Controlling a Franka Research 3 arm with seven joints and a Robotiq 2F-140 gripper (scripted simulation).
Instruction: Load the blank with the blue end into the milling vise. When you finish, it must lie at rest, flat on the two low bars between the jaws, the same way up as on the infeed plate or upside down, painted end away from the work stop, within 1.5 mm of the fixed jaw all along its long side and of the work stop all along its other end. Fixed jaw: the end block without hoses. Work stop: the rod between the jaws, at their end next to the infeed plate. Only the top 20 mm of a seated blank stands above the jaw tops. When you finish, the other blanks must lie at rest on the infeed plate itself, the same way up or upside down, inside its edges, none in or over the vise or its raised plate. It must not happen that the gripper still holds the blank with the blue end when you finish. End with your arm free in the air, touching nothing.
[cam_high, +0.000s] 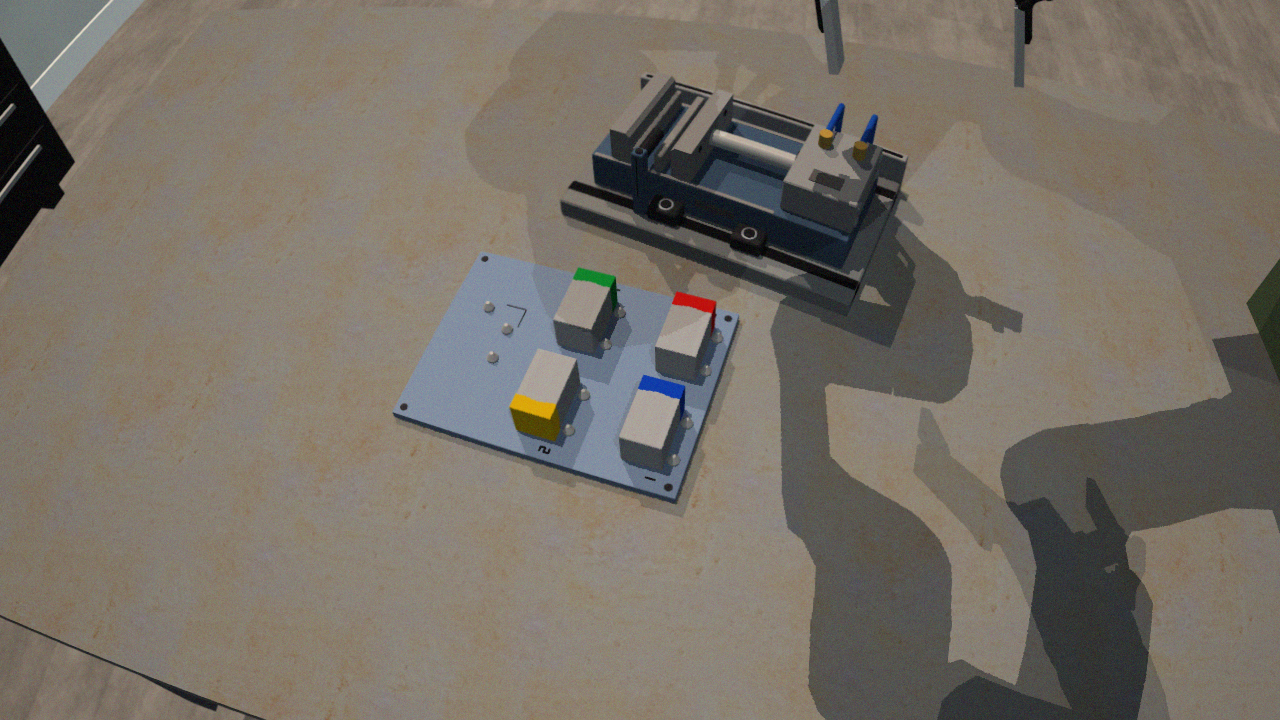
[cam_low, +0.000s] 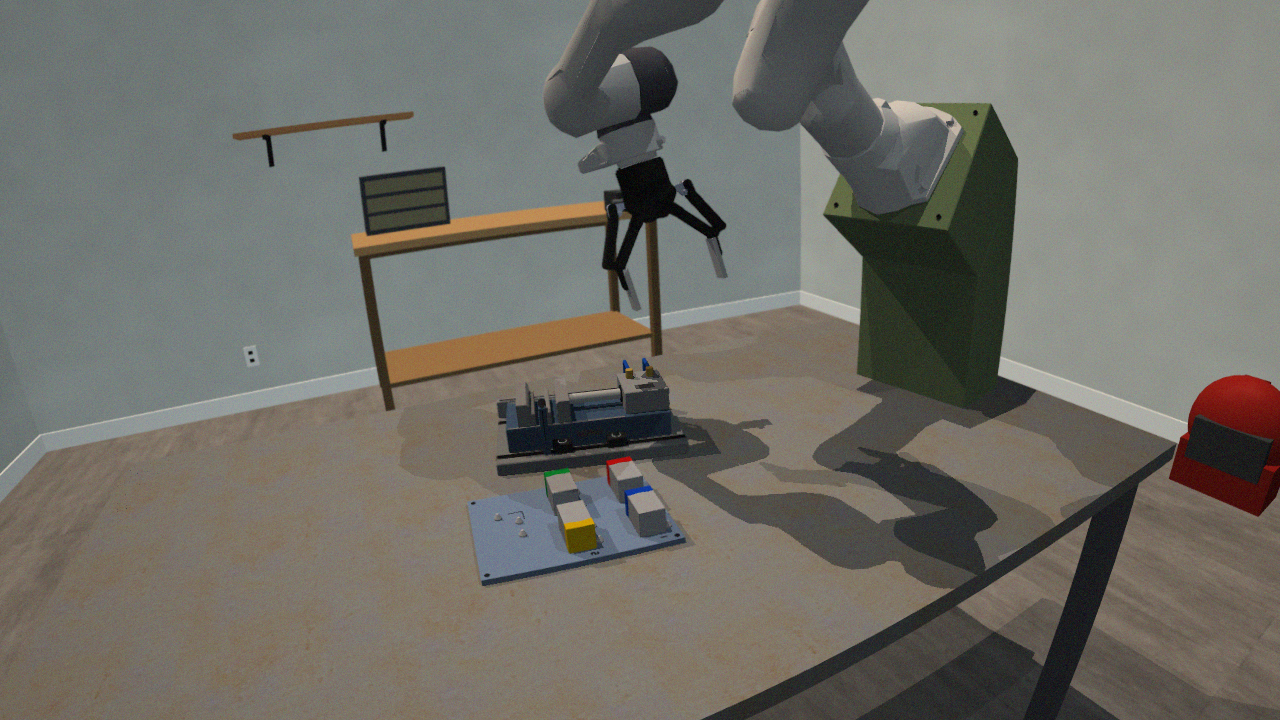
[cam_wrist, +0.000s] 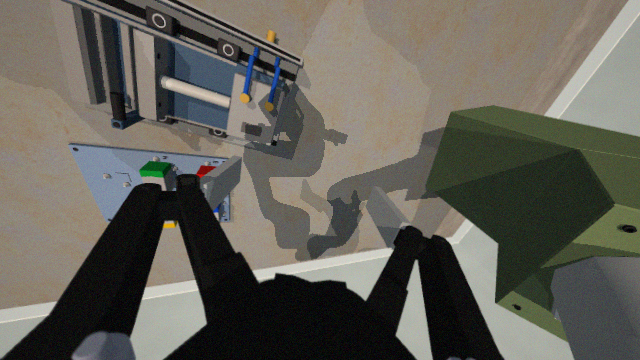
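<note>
The blank with the blue end (cam_high: 653, 422) lies on the infeed plate (cam_high: 565, 354) at its near right corner, blue end toward the vise; it also shows in the exterior view (cam_low: 644, 510). The milling vise (cam_high: 742, 183) stands behind the plate, its jaws open and empty; the block with blue hoses (cam_high: 827, 174) is at the right, the fixed jaw (cam_high: 640, 116) at the left. My gripper (cam_low: 671, 273) is open and empty, high above the vise. Its fingertips show at the top edge in the top view (cam_high: 926, 49). In the wrist view a finger (cam_wrist: 300, 200) hides part of the plate.
Blanks with green (cam_high: 586, 308), red (cam_high: 684, 335) and yellow (cam_high: 543, 392) ends lie on the infeed plate. A green pedestal (cam_low: 930, 259) holds the arm at the right. A wooden shelf table (cam_low: 501, 286) stands behind. A red object (cam_low: 1230, 443) is at the far right.
</note>
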